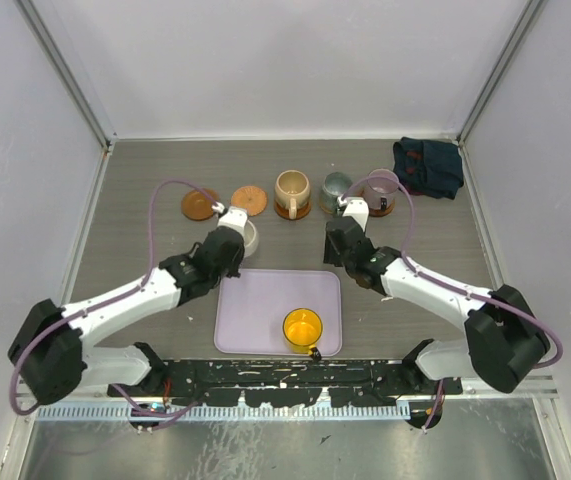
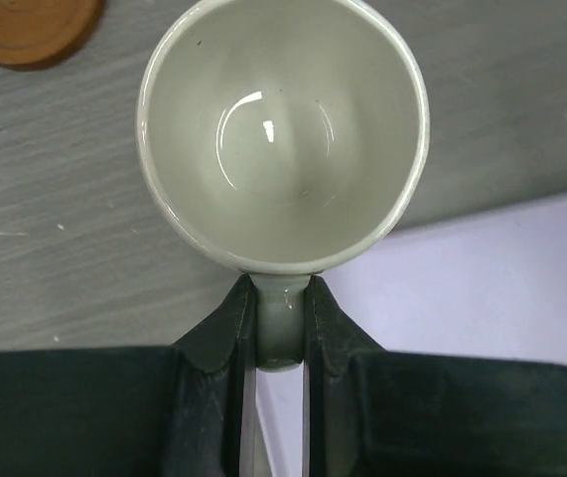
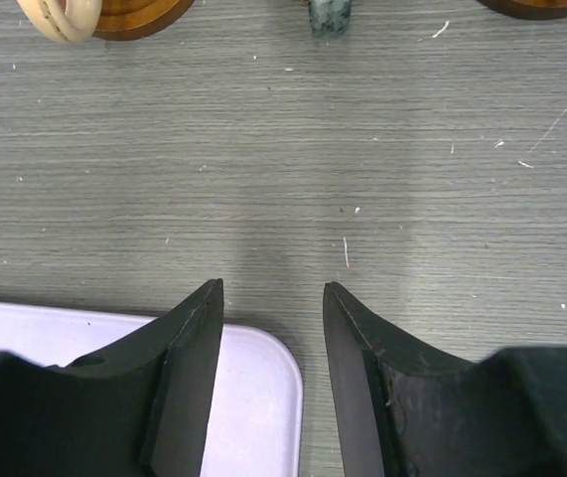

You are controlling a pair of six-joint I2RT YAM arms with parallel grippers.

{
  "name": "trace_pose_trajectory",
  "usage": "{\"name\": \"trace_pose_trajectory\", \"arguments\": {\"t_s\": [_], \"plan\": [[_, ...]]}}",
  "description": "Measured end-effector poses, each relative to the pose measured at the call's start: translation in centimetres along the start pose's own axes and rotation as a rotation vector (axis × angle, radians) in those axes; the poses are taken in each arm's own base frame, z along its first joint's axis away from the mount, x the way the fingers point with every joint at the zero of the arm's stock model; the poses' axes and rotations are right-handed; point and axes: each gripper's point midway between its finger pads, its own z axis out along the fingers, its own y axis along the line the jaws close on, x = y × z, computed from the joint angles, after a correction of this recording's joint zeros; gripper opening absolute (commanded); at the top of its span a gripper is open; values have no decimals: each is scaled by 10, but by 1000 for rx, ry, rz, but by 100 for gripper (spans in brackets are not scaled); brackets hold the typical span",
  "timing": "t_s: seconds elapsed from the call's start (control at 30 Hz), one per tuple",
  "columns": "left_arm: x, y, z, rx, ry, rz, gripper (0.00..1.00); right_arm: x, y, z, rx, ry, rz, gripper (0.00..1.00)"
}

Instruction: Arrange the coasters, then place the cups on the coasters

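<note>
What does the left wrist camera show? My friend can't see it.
The left gripper has its jaws shut on the handle of an empty cream-white cup. A brown coaster lies top left, the lavender tray lower right.

No text, label, brand, number or sign can be read in any view.

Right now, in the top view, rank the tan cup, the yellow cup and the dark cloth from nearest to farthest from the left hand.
1. The tan cup, back row, just right of the left hand.
2. The yellow cup, on the lavender tray, near side.
3. The dark cloth, far right corner.
</note>
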Motion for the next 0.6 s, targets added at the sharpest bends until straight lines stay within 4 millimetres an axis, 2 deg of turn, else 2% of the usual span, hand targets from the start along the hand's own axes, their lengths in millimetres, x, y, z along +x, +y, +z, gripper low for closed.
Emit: {"name": "trace_pose_trajectory", "arguments": {"t_s": [0.13, 0.2, 0.33, 0.5, 0.6], "plan": [[-17, 30, 37, -94, 31, -65, 0, 4, 3, 6, -8, 10, -5, 49], [-29, 39, 54, -125, 39, -86, 0, 6, 4, 8, -9, 17, -11, 49], [-57, 39, 78, -130, 21, -107, 0, 10, 4, 12, -6, 27, -26, 49], [-103, 34, 110, -121, -25, -153, 0, 9, 5, 13, -10, 26, -39, 48], [-116, 34, 128, -129, -29, -176, 0, 7, 6, 13, -13, 21, -42, 48]]}}
